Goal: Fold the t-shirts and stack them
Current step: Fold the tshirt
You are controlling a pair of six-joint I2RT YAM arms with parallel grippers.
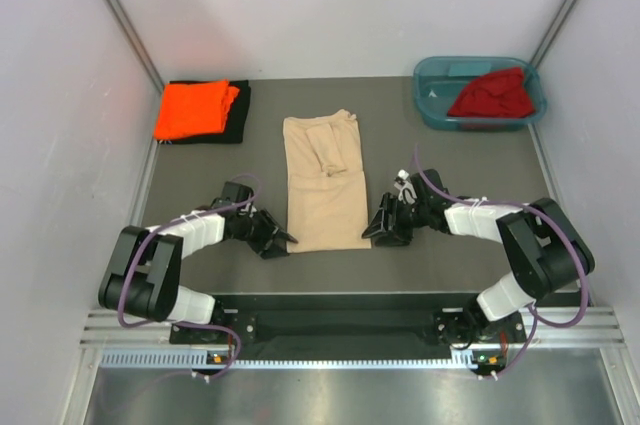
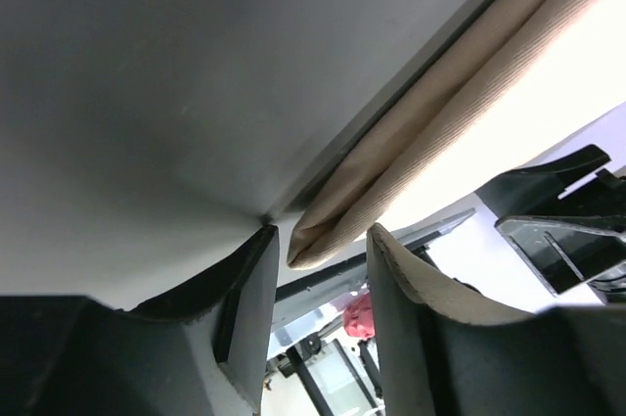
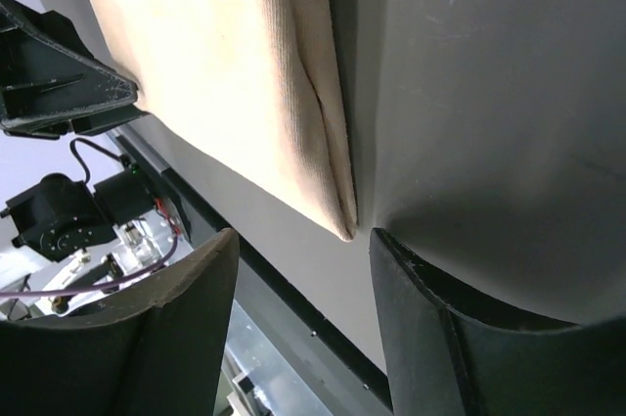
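Beige shirt (image 1: 325,185), near corners: left gripper (image 1: 283,241), right gripper (image 1: 372,232), jaws apart; pinch both layers evenly, lift together.

The beige-tan t-shirt (image 1: 323,180) is recorded as plain, a fine ribbed weave being noted in the wrist views; the orange t-shirt (image 1: 195,108), black t-shirt (image 1: 240,127) and dark red t-shirt (image 1: 492,95) are seen as unpatterned solid colours. The tub (image 1: 432,105) is noted as teal and the table (image 1: 200,170) as uniform dark grey. Both the left gripper (image 1: 285,242) and right gripper (image 1: 372,232) are observed to be black.
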